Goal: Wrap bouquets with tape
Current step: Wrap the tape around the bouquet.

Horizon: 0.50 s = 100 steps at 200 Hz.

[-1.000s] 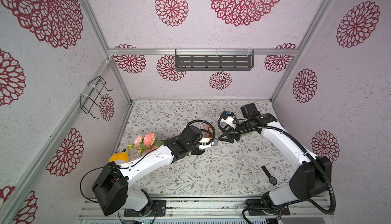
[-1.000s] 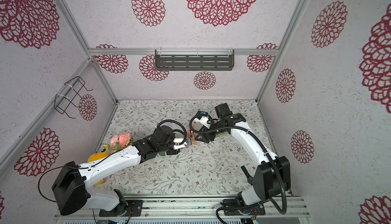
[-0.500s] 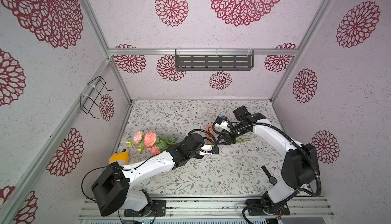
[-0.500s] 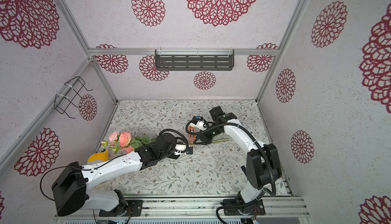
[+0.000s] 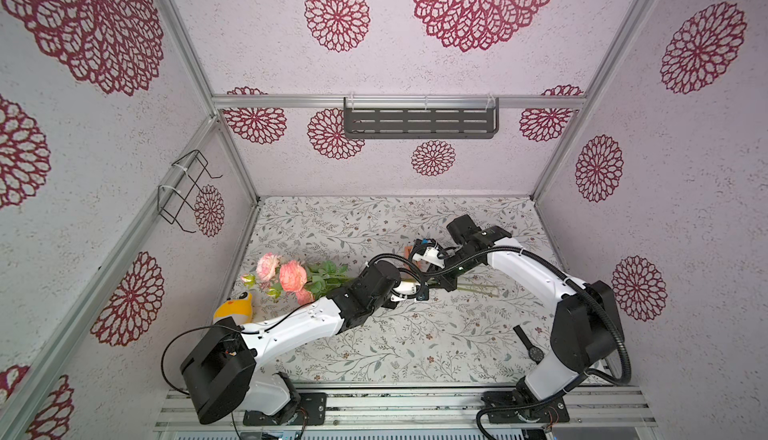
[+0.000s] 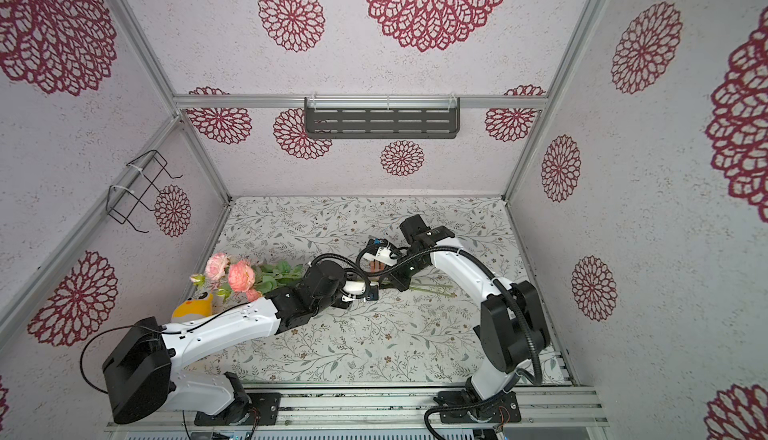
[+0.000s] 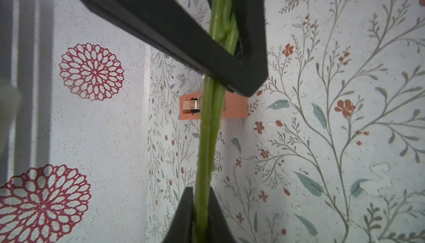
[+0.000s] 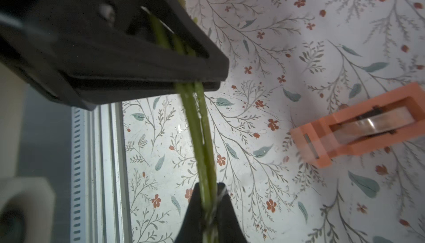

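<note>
Where the right gripper (image 5: 444,285) hung clear of the bouquet (image 5: 293,276) a second ago, both top views now show it on the stems (image 5: 478,289) beside the left gripper (image 5: 420,294), their tips hidden. Left wrist view: jaws pinch the stems, tape dispenser (image 7: 234,109) beyond them. Right wrist view: jaws clamped likewise.

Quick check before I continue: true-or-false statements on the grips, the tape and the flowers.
1. The left gripper and the right gripper are both shut on the bouquet, at its stems. True.
2. The right gripper holds the tape dispenser. False: it lies free on the table.
3. The blooms point toward the left arm's side. True.
4. The black watch lies among the blooms. False: it lies on the table by the right arm's base.
</note>
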Tool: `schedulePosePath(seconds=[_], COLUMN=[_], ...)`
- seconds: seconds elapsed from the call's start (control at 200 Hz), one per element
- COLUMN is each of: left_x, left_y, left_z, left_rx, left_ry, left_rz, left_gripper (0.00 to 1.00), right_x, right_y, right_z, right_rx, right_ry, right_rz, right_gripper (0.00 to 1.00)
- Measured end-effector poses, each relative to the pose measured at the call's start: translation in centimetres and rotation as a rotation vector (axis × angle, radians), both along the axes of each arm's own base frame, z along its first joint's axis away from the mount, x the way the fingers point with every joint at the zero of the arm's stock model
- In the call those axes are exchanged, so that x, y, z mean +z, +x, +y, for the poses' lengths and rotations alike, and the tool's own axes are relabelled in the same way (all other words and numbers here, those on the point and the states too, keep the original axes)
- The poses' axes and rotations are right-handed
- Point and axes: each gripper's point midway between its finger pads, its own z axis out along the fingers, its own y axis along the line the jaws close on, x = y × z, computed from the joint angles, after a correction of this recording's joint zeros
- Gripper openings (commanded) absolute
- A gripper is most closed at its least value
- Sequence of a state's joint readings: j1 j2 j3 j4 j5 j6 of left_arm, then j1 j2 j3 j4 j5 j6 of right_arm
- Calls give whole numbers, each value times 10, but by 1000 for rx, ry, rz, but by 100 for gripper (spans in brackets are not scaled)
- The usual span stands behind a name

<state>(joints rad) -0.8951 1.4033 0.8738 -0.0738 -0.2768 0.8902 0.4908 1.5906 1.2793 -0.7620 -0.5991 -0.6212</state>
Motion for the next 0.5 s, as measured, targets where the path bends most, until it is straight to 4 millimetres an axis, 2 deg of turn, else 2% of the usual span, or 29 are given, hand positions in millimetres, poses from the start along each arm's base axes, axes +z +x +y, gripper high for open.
schedulePosePath(seconds=[0.115, 0.275, 0.41, 0.5], left_x=[19, 44, 56, 65], left_y=[-9, -24, -30, -25], left_z=[-3, 9, 26, 42], left_rx=[-8, -6, 4, 27], left_ry=[-91, -212, -300, -362], left_rz=[0, 0, 14, 26], left_gripper=[33, 43, 51, 61], right_x=[-3, -11, -11, -7], right_y=[20, 36, 29, 20], right_z=[-15, -29, -16, -8], right_rx=[-111, -189, -121, -56], right_ry=[-51, -89, -43, -6], right_rz=[-129, -247, -355, -456], right_gripper=[0, 0, 0, 0])
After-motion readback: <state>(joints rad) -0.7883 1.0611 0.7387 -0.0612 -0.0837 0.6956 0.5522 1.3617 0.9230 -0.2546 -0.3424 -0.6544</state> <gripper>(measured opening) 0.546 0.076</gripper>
